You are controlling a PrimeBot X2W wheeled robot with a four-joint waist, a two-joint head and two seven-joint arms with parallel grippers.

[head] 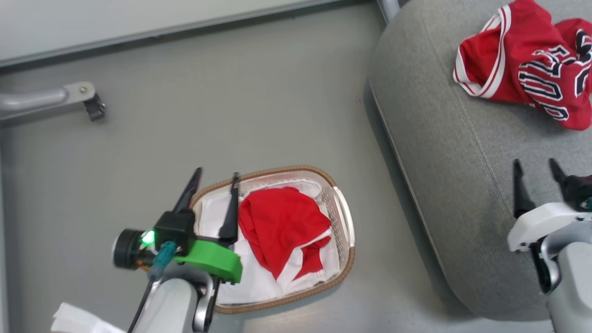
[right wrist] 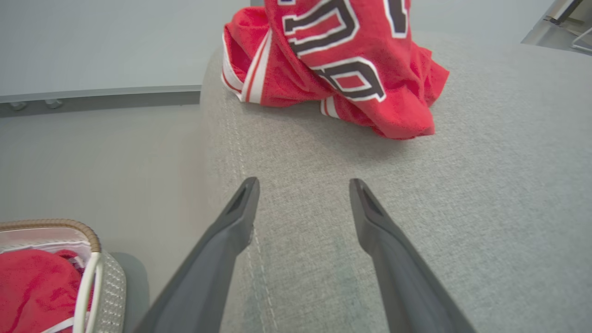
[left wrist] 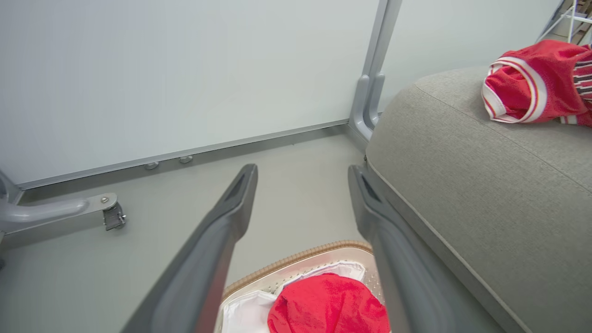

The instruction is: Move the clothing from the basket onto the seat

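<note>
Roughly halfway, by my read. Nearest me, at 7 o'clock in head view, the left gripper (head: 218, 172) hangs over the 9 o'clock side of the basket (head: 343, 270), jaws wide apart and holding nothing. The basket sits on the floor at 6 o'clock, near the seat (head: 444, 194). One red garment (head: 282, 222) lies bunched inside it on the white sheet (head: 252, 280), toward 3 o'clock from the left gripper. That one is left to move.

The right gripper (head: 534, 161) is at 4 o'clock over the seat, jaws spread and empty. Right wrist view shows bare grey fabric between them.

Farther out, at 1 o'clock, the jersey (head: 527, 64) lies crumpled on the seat with its numerals up, well apart from the right gripper, so that half is done.

What remains, I judge: the left arm drops onto the red garment, grips it, lifts it and carries it over to the seat. The sheet isn't part of the job.
</note>
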